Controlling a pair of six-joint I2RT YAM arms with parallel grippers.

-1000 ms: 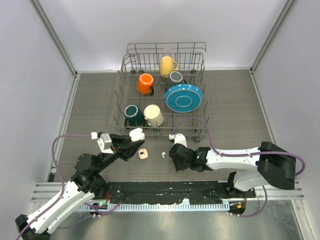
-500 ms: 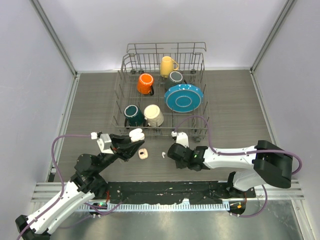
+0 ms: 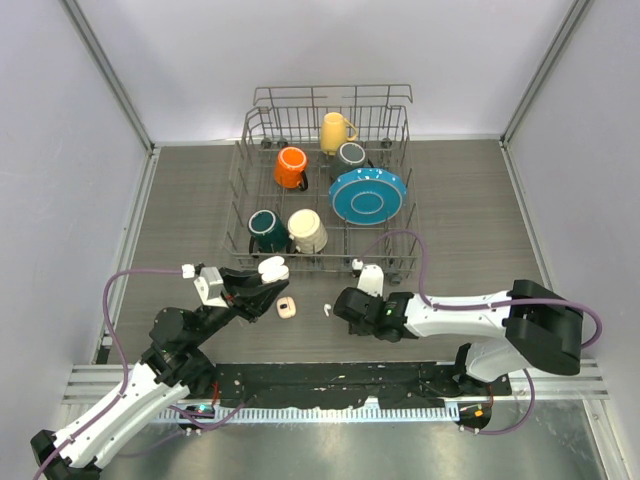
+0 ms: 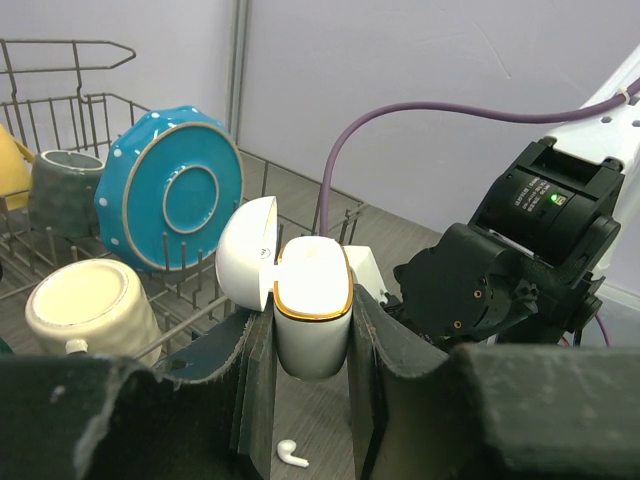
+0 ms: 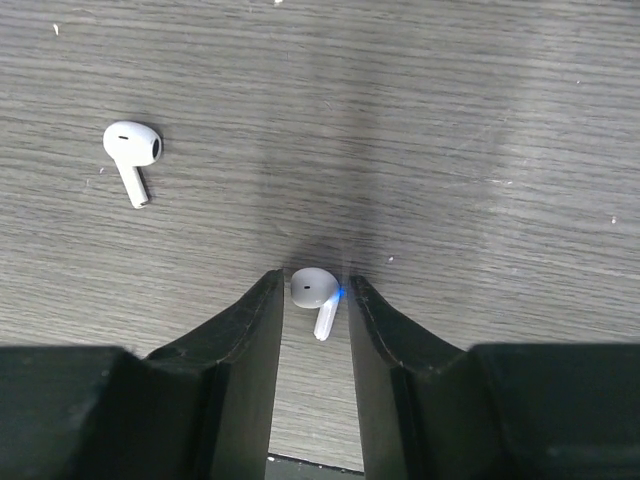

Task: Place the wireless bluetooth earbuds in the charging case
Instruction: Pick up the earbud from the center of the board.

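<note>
My left gripper is shut on the white charging case and holds it upright above the table with its lid swung open to the left; from above the case hangs by the rack's front. My right gripper is down at the table, its jaws open and straddling one white earbud that lies flat, with a small gap on the left side. A second earbud lies loose to the upper left. From above, one earbud shows just left of the right gripper.
A wire dish rack stands behind, holding a blue plate and orange, yellow, teal and cream mugs. A small beige case lies on the table between the arms.
The right gripper has crept a little to the left along the table. The left arm and the case in it have stayed still.
</note>
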